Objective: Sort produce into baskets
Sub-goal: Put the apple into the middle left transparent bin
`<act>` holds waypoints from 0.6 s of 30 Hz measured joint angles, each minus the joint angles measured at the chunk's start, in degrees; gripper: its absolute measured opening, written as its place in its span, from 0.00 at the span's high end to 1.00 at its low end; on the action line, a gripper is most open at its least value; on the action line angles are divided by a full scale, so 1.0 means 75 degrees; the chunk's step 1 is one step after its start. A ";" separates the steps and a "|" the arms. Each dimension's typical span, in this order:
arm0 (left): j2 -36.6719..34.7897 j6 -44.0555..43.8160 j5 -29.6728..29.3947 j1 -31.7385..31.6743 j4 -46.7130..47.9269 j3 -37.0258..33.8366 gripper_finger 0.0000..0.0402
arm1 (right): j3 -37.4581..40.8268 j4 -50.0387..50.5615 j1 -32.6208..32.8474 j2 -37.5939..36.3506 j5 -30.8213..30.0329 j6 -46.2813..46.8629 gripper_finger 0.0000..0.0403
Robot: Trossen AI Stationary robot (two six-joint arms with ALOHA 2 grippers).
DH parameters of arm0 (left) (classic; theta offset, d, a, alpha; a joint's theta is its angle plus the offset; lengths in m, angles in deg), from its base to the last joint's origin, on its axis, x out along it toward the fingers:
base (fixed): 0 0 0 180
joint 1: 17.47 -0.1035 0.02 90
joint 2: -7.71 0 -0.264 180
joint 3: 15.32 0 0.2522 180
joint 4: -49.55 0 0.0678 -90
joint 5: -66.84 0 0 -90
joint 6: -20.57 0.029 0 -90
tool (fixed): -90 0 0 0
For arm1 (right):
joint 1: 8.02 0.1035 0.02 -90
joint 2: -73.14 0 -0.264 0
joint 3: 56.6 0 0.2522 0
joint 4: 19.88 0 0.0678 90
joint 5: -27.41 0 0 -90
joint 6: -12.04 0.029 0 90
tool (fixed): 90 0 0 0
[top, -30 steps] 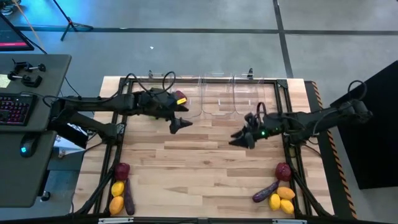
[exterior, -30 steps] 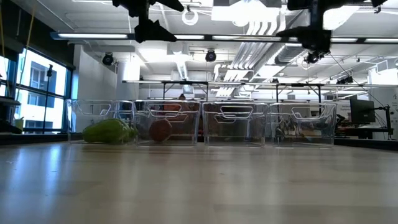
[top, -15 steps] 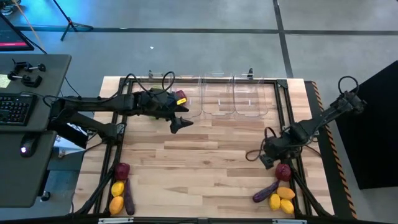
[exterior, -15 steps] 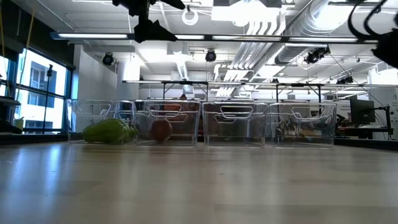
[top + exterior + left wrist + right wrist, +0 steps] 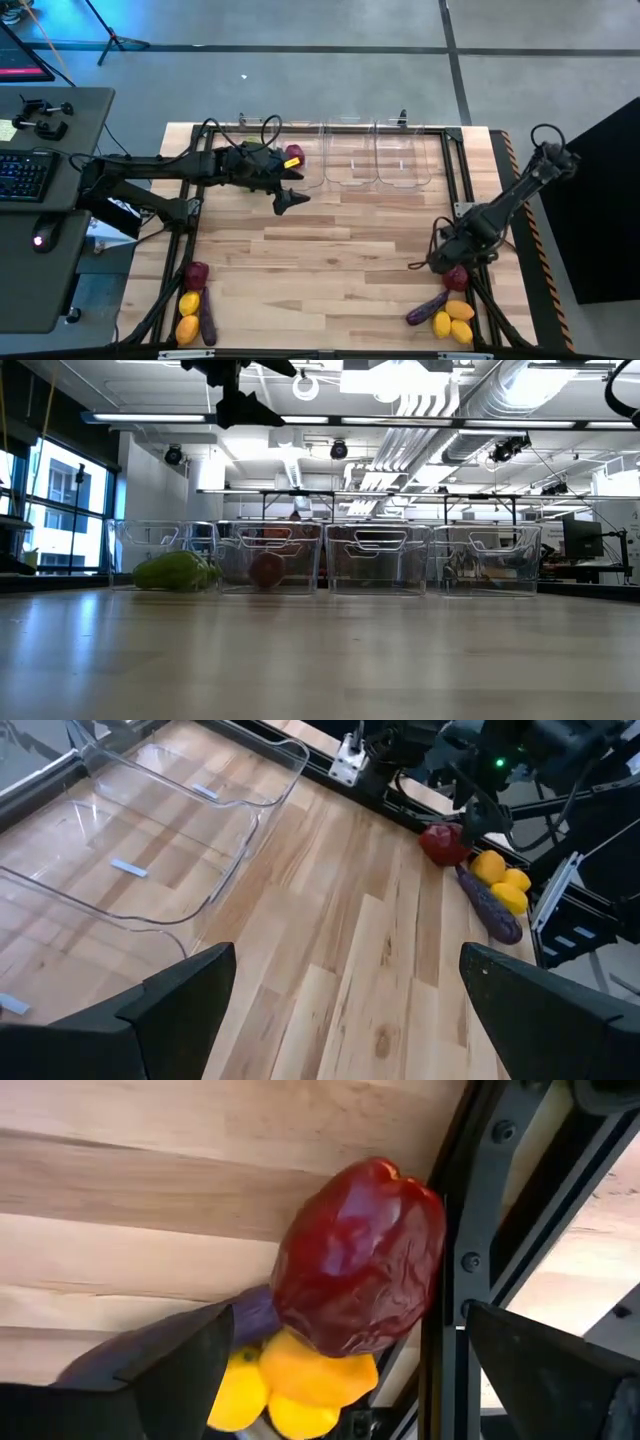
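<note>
One dark red pepper (image 5: 358, 1258) directly beneath right gripper (image 5: 450, 266), fingers spread wide, not touching

Bright, even overhead strip lights (image 5: 440, 422) (glaring in the low view); the pale wooden tabletop (image 5: 320, 660) blurs nearest the camera.

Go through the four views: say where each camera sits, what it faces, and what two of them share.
High: above the table, looking straight down; both arms, left gripper, right gripper.
Low: at table height, facing the baskets; left arm overhead.
Left wrist: looks past its open fingers at table and baskets.
Right wrist: looks down past its open fingers on the red pepper.
Shared: both wrist views show the red pepper beside yellow fruit and eggplant.
</note>
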 joint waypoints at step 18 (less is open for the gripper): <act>0.0000 -0.0005 -0.0140 0.0000 0.0012 0.0000 0.07 | 0.0000 -0.1022 0.0217 0.1964 0.0130 -0.0549 0.03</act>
